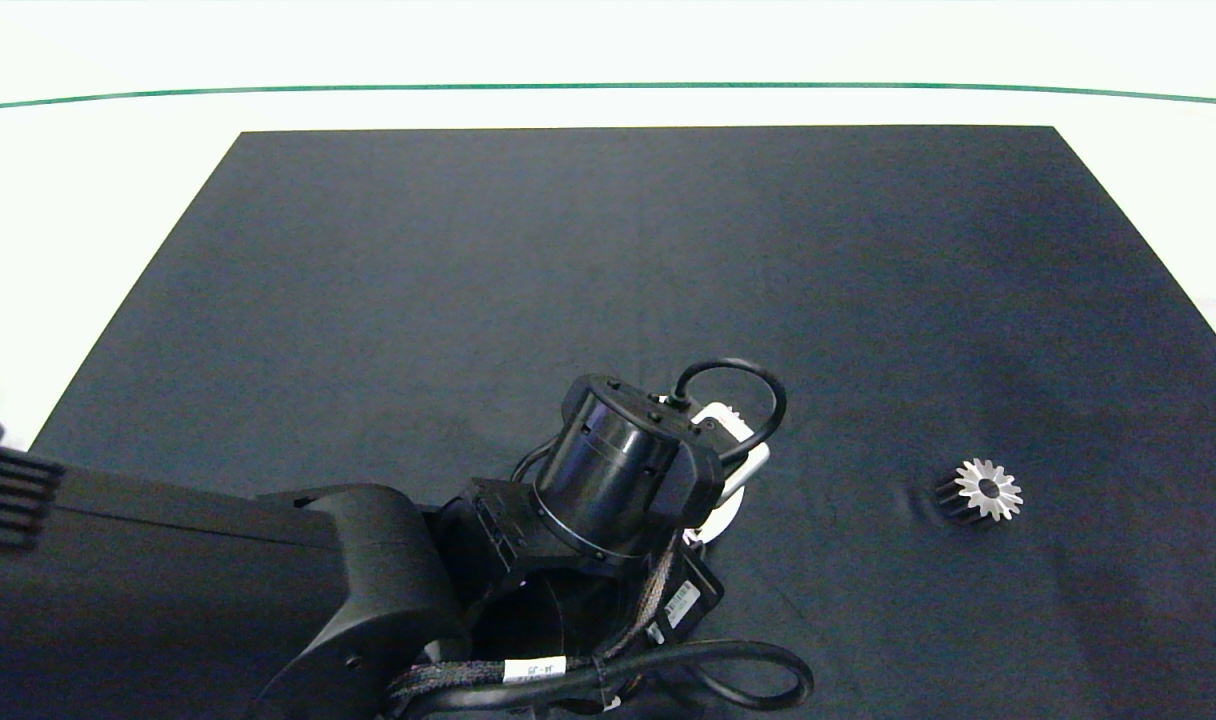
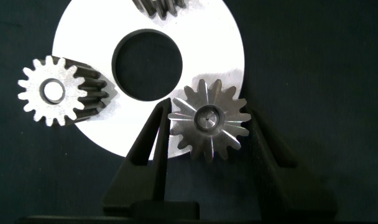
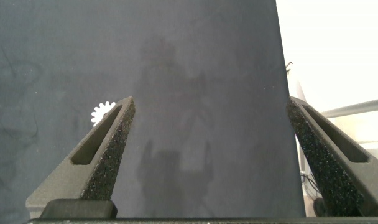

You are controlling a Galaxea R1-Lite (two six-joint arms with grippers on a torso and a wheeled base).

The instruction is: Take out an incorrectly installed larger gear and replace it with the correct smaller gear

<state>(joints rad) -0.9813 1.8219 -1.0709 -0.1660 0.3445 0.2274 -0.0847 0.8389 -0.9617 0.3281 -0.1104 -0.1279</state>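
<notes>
Larger gear [image 2: 209, 119] sits between left hand [image 2: 207, 134] fingers; touching both.

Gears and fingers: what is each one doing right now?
larger gear: over the white disc, pinched between the left gripper's fingers.
smaller gear: lying loose on the dark mat, untouched.
pin-centred gear: seated at the disc's edge.
left gripper: shut on the larger gear.
right gripper: open, empty, above the mat.
</notes>
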